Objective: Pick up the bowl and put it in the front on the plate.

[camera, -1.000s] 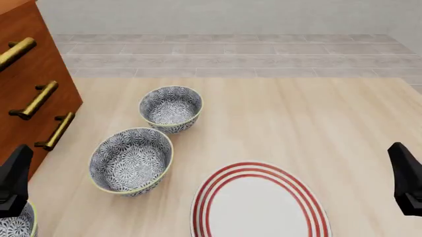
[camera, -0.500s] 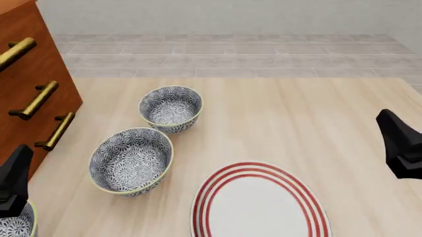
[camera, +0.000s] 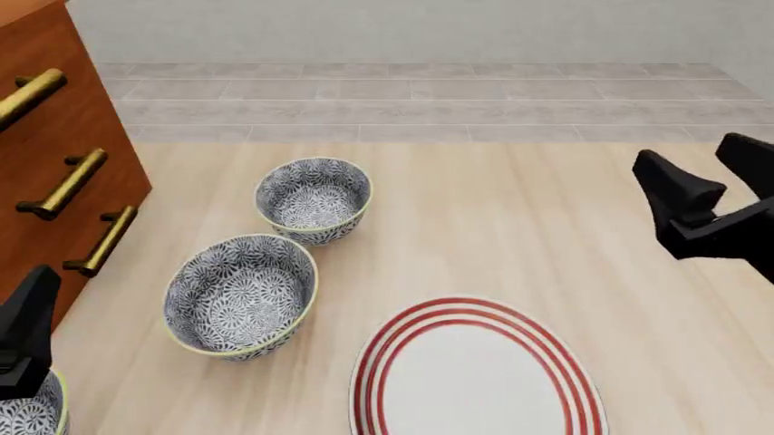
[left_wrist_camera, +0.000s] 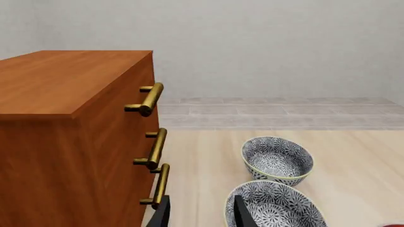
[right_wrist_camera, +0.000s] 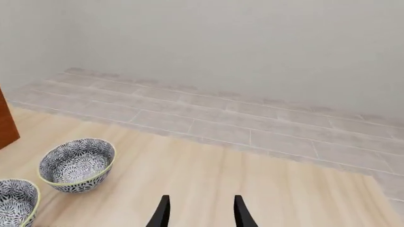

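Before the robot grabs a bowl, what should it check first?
1. Right gripper jaws open: ok.
2. Right gripper holding nothing: ok.
3. Plate free of other things where visible: ok; its near edge is cut off.
4. Which bowl is meant, the far bowl or the middle bowl: cannot tell; a third bowl peeks in at the corner.
5. Right gripper over a bowl: not ok; it hangs far to the right.
6. Left gripper open: ok.
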Robot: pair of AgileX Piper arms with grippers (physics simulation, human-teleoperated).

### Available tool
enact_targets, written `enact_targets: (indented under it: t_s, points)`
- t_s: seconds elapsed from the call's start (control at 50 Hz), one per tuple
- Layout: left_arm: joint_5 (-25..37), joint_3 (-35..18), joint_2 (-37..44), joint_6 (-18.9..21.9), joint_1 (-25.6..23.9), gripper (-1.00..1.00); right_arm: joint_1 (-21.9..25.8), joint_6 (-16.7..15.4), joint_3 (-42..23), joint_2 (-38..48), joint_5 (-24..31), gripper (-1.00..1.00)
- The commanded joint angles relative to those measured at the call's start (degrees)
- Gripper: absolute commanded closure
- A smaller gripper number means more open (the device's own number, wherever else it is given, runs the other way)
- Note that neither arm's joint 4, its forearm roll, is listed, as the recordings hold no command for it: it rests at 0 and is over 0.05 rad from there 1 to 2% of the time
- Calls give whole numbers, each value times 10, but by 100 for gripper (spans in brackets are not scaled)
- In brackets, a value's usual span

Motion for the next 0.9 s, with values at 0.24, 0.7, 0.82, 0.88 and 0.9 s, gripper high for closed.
enact_targets:
  t_s: [0.24, 0.7, 0.82, 0.88, 0.9]
  points:
    - [0, 0, 0, 0, 0, -100, 68, -1, -109, 164, -10, -100]
    - [0, 0, 0, 0, 0, -100, 133, 17, -190, 280, -8, -100]
    - [0, 0, 0, 0, 0, -100, 139, 36, -216, 308, 9, -100]
    - [0, 0, 0, 0, 0, -100, 145, 46, -234, 326, 19, -100]
    - [0, 0, 0, 0, 0, -100, 145, 46, -234, 326, 19, -100]
